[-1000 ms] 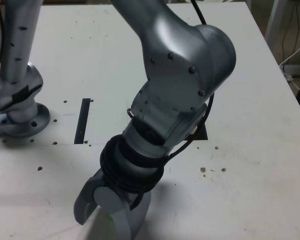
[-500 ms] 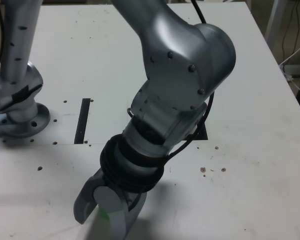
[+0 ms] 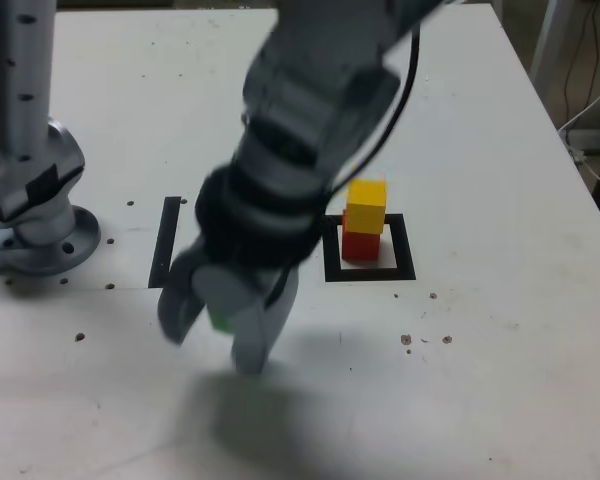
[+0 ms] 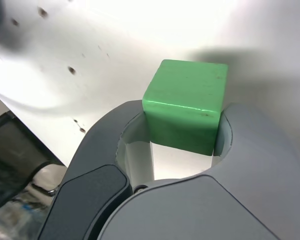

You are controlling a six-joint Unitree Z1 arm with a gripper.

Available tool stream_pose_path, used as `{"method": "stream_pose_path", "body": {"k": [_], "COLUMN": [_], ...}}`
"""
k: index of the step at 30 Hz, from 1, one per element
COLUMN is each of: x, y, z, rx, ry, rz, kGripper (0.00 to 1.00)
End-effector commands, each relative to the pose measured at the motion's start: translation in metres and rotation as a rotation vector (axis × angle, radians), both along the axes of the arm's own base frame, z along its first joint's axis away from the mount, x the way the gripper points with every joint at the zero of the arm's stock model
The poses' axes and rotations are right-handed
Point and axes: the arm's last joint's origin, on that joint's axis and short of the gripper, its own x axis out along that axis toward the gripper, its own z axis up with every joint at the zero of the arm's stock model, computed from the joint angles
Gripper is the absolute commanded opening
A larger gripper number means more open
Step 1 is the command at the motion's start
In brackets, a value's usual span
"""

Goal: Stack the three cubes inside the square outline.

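- The white table fills the exterior view, speckled with small dark marks and holes.
- The arm reaches from twelve o'clock down toward six o'clock of that view, its wrist tilted so the gripper points downward and slightly to seven o'clock; it is blurred.
- A second grey column on a round base stands at nine o'clock.
- The square outline, a thick black frame with a white centre, lies just at three o'clock of the gripper. Inside it stands the red cube, with the yellow cube stacked on top, slightly offset.
- A thin black strip lies between the round base and the gripper.
- The gripper's grey jaws are clamped on the green cube; the wrist view shows it pinched on two opposite faces, clear above the table. In the exterior view only a sliver of green shows between the jaws, well apart from the outline.
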Motion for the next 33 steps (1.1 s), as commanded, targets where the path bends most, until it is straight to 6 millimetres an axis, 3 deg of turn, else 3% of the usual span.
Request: {"method": "stream_pose_path", "body": {"k": [1,9,17,23,33], "x": [0.003,0.025,0.048,0.066,0.087], "y": [0.017,0.070,0.110,0.127,0.135], "z": [0.018,0.047,0.056,0.050,0.035], "rx": [0.001,-0.020,-0.029,-0.017,0.015], "ry": [-0.026,-0.065,-0.109,-0.120,-0.113], "rz": [0.031,0.120,0.184,0.199,0.184], "kGripper": [0.22,0.22,0.22,0.22,0.22]}}
